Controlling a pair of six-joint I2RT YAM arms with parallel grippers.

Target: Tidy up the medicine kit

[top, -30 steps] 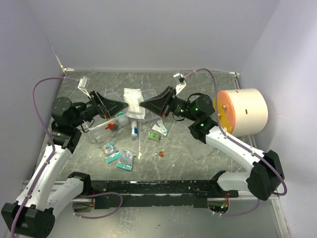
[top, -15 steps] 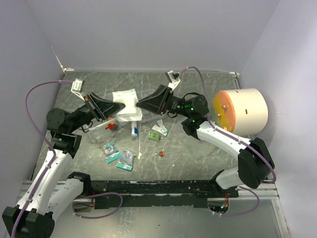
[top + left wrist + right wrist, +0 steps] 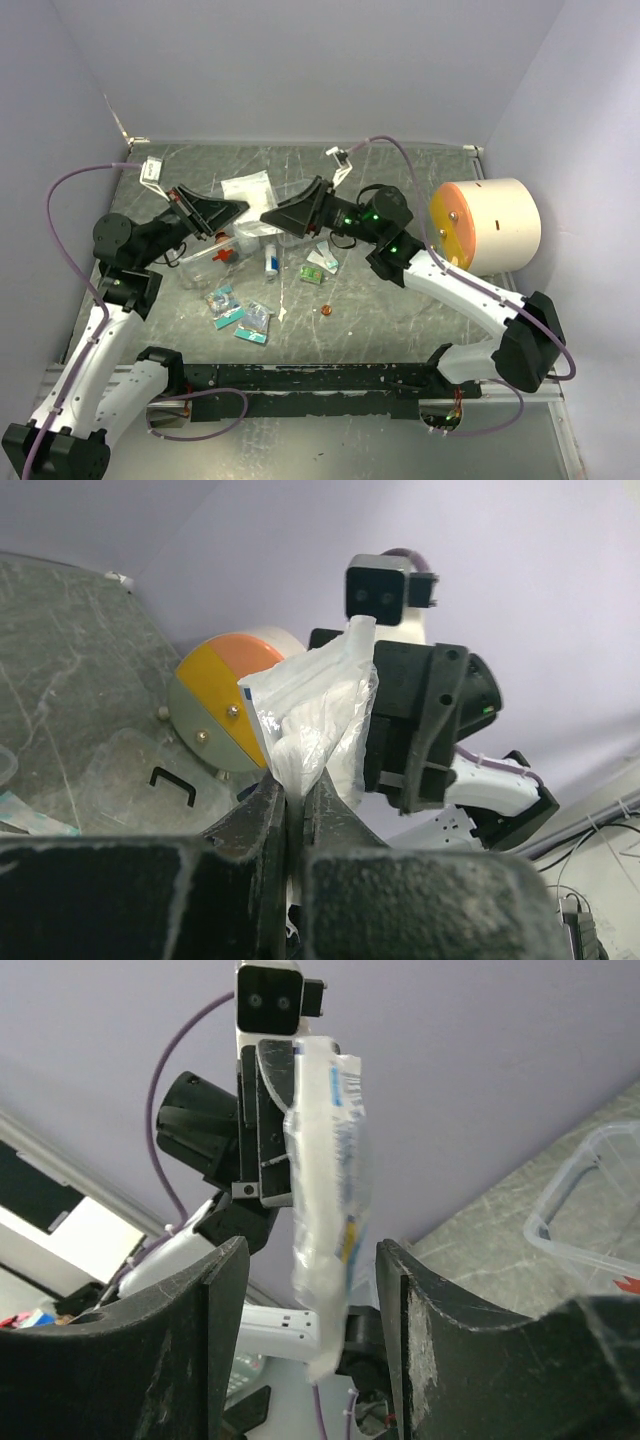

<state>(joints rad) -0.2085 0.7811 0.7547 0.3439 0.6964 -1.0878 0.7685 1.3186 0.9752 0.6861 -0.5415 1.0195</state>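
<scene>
Grey scratched surface (image 3: 400, 300), lilac walls. Handover step, apparently: left gripper (image 3: 295, 800) clenched on white pouch (image 3: 320, 710), upper centre of top view; right gripper (image 3: 308, 1260) released, jaws clear either side. Kit (image 3: 205, 262) centre-left, on surface. Next, likely: close right gripper, back left arm away, lower pouch into kit.

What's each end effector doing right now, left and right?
Left end effector: closed on the white packet.
Right end effector: open, its fingers on either side of the packet without gripping it.
</scene>
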